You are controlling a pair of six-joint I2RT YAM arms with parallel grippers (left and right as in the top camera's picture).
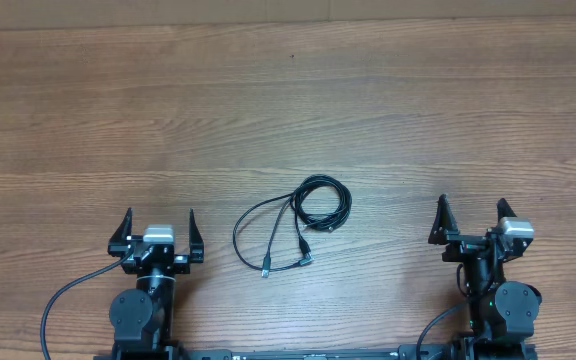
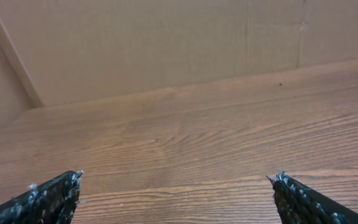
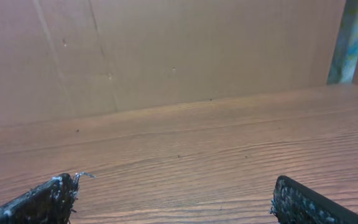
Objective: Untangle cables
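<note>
Black arms (image 1: 151,280) w/ round joints (image 1: 516,303). Pointed fingers (image 2: 48,198), tips flecked white, on left black two-finger gripper (image 1: 159,217) & right black two-finger gripper (image 1: 473,206). Grey block (image 1: 159,235) atop ea. wrist. Thick black wire (image 1: 56,302) off left base.

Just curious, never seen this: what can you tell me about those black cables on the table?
The cables are thin, black and flexible, lying flat on the wooden table. Part is wound into a small coil. Loose strands loop out leftward and end in small dark plugs. Only the table touches them.
</note>
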